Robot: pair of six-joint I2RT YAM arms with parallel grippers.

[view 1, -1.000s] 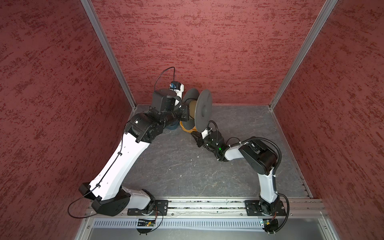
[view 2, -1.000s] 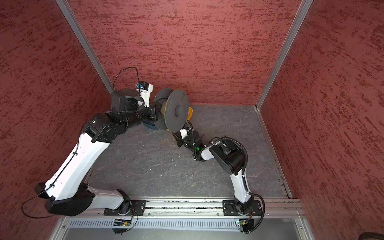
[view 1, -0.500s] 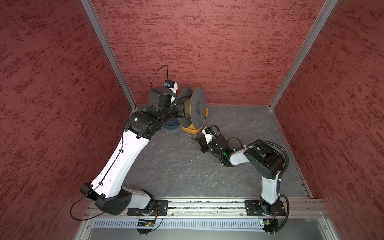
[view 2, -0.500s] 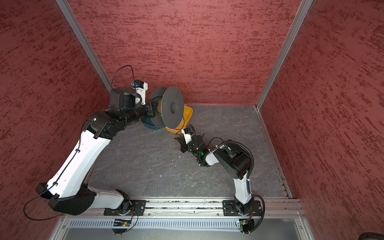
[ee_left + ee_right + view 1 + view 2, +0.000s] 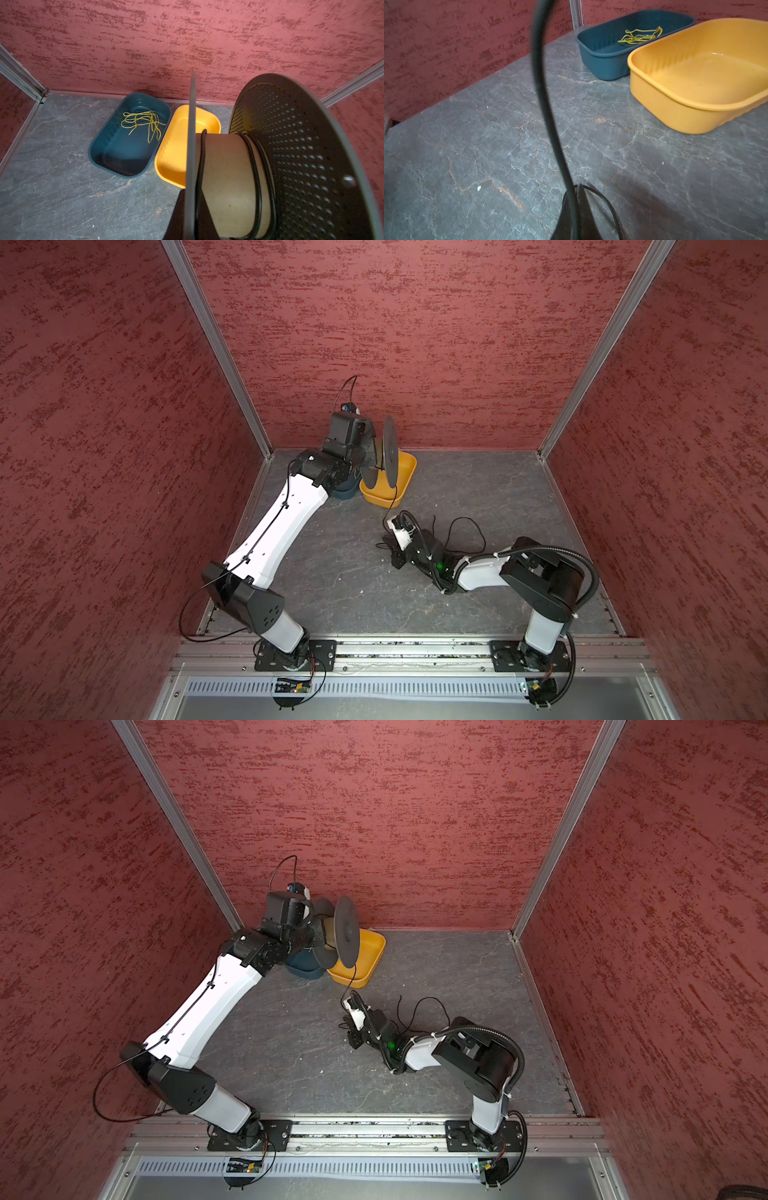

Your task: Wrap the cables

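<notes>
- The cable (image 5: 543, 93), a thin black cord, is running in three stretches. A few turns are lying around the cardboard core of the spool (image 5: 226, 176). One length is hanging from the spool down to the right gripper (image 5: 575, 190). The rest is lying in loose loops on the table (image 5: 488, 145) just beside that arm's wrist, as both top views are showing.
- On the core, one strand is sitting against the flange seen edge-on in the left wrist view, and a couple more are sitting against the perforated flange. The middle of the core is showing bare cardboard.
- The right gripper is pinching the cable with its jaws pressed together. The cord is coming out from between the fingertips and arching upward, while another stretch is curling away beside the fingers.
- This gripper is hovering low over the table, near the yellow bin (image 5: 409, 466) but apart from it.
- The left gripper (image 5: 190, 220) is carrying the spool in the air, its jaws clamping tightly on the edge of one flange. Both flanges are standing roughly upright.
- The spool is hanging above the two bins, close to the back wall.
- The blue bin (image 5: 124, 158) is standing just beside the yellow bin, both near the back wall, and a tangle of yellow-green strands (image 5: 143, 122) is lying inside the blue one.
</notes>
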